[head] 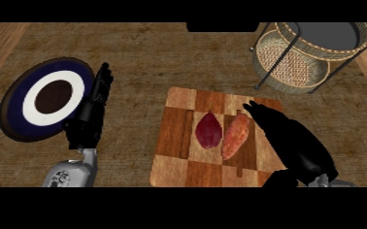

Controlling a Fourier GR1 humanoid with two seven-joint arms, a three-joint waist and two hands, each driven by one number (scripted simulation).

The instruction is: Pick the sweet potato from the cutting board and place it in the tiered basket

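Head view: sweet potato (236, 136) lying on cutting board (215, 138), mid-frame, beside a purple thing (208, 130). Right hand (287, 136) just beside it, fingers straight, holding nothing. Left hand (91, 111) resting, fingers straight. Tiered basket (305, 58) upper right. Pick and place not yet done.

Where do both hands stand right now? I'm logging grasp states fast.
Left hand: open, fingers straight, holding nothing.
Right hand: open, holding nothing, beside the sweet potato.

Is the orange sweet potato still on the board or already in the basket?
Still on the board: the sweet potato lies on the cutting board, beside a purple vegetable. The tiered basket stands apart.
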